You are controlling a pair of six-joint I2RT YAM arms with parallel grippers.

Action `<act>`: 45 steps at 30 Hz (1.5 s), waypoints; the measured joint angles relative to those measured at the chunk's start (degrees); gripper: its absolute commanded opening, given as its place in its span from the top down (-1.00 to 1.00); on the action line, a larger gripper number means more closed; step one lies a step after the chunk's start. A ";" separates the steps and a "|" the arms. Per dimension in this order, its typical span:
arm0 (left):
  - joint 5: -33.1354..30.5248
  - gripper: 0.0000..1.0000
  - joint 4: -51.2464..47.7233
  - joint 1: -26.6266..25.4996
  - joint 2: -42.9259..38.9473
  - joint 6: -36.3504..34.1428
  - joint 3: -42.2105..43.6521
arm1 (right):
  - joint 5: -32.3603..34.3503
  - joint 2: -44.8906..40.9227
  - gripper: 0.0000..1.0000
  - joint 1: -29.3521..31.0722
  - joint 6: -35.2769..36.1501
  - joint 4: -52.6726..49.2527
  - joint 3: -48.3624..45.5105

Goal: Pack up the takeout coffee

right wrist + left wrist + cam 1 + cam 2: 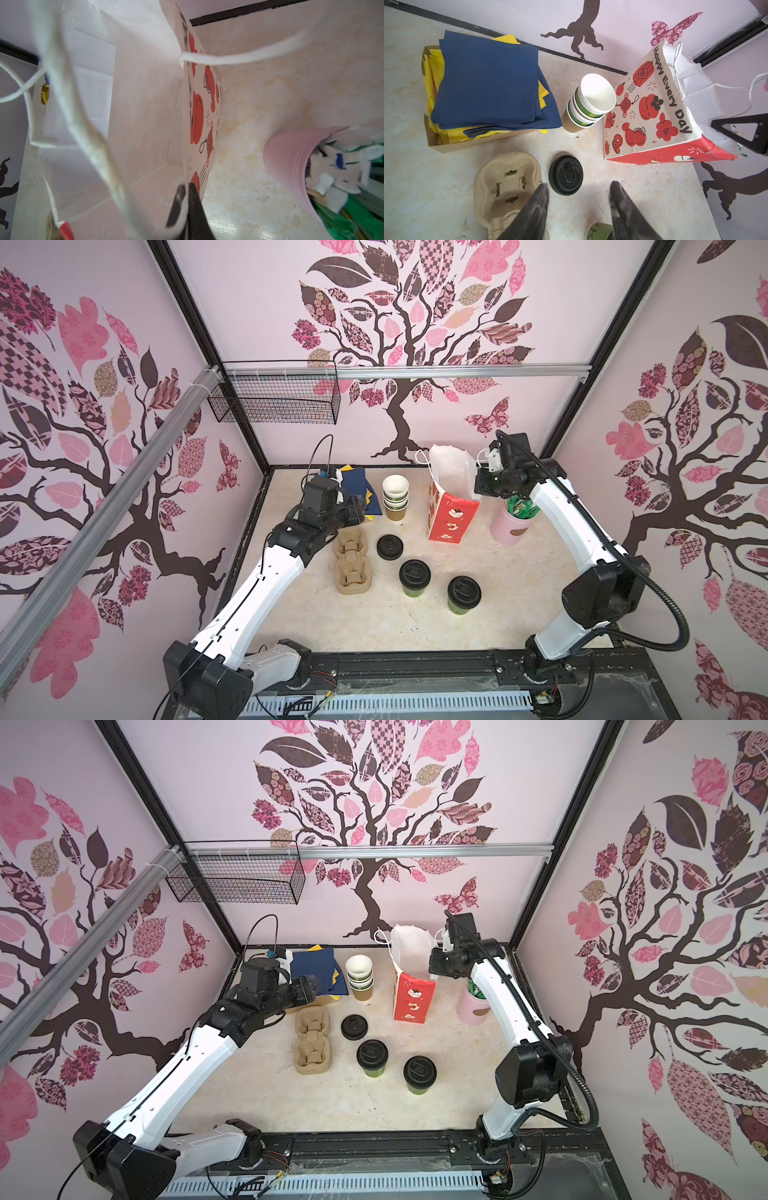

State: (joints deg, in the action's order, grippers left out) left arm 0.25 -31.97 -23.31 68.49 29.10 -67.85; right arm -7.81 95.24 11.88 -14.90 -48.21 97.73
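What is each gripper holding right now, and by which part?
The right gripper pinches the bag by its top rim; left gripper is open, holding nothing.

Blue, yellow napkins (488, 83) in cardboard tray (446, 145); stacked empty cups (395, 495) beside; loose black lid (390, 547) nearby; pink holder (509, 529) at right.

"Happy Every Day" is printed in black along one edge of the red-and-white paper bag (643, 124); nothing else can be read.

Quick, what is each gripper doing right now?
Left gripper: open, holding nothing.
Right gripper: shut on the paper bag, at its rim.
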 measured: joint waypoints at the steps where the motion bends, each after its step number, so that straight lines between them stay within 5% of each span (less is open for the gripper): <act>1: 0.00 -0.02 -0.07 0.00 -0.11 0.04 0.07 | -0.26 0.00 0.89 0.00 0.15 0.00 0.00; 9: -0.02 -0.02 -0.35 0.00 -0.26 0.22 0.11 | -1.44 0.00 0.87 0.00 1.03 -0.20 0.02; 19: -0.22 -0.04 -0.55 0.00 -1.01 0.48 0.15 | 0.07 0.02 0.15 0.04 1.38 -4.46 1.75; 29: -3.32 -0.09 -6.25 0.55 -2.60 2.49 0.55 | 3.34 -2.58 0.06 0.66 0.48 -8.55 12.00; 33: -3.61 -0.10 -11.63 4.76 -3.91 4.85 1.70 | 4.09 -5.07 0.08 6.71 -1.09 -10.56 13.20; 42: 3.13 -0.17 -17.29 21.44 -12.24 10.21 15.04 | 4.37 -4.72 0.07 31.63 -6.43 -9.79 13.18; 45: 4.68 -0.21 -18.01 22.93 -13.29 12.33 18.91 | 3.58 -2.21 0.05 36.33 -7.21 -7.32 12.52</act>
State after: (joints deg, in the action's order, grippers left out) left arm 4.93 -49.98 -0.38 55.20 41.43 -48.95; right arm -4.23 93.03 48.21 -22.11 -55.53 110.26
